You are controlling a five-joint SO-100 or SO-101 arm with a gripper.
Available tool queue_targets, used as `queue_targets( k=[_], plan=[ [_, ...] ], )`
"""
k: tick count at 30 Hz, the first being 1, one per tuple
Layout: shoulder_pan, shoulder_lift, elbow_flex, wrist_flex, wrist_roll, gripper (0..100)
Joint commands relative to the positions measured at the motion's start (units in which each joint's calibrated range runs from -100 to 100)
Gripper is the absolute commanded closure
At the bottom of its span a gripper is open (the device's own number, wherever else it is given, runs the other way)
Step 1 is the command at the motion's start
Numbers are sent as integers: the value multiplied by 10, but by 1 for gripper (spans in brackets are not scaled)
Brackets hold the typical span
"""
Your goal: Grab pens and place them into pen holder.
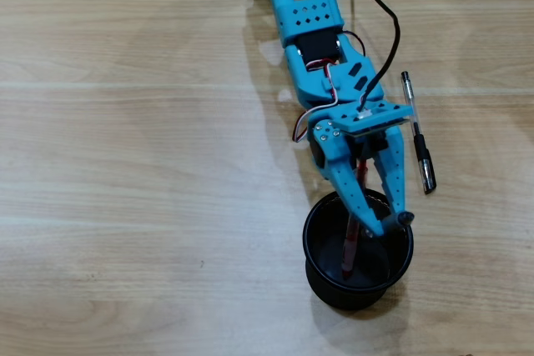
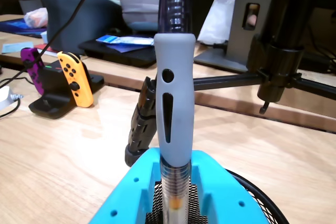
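Note:
My blue gripper (image 1: 392,221) hangs over the round black mesh pen holder (image 1: 313,235), with the jaws close together. In the wrist view the gripper (image 2: 176,174) is shut on the grey pen (image 2: 173,87), which stands upright. Its clear yellow-tinted barrel runs down toward the holder's mesh (image 2: 262,203). A black ribbed stand leg (image 2: 140,124) leans just left of it. The red pen (image 1: 349,249) slants inside the holder. A clear pen with a black cap (image 1: 420,141) lies on the table to the right of the arm.
The light wooden table (image 1: 125,164) spreads to the left in the overhead view. A black cable (image 1: 388,22) trails along the arm. The wrist view shows a docked purple and orange controller (image 2: 68,80) and a black stand (image 2: 278,51) beyond.

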Motion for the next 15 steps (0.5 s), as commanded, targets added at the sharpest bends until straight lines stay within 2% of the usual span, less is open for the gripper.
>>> queue_targets(
  k=[1,3,9,15],
  plan=[
    [1,-18,-34,-12,2,86],
    [0,-19,-34,-12,2,83],
    [4,-89,-11,-3,3,83],
    [-1,-236,162,-3,14,84]
  ],
)
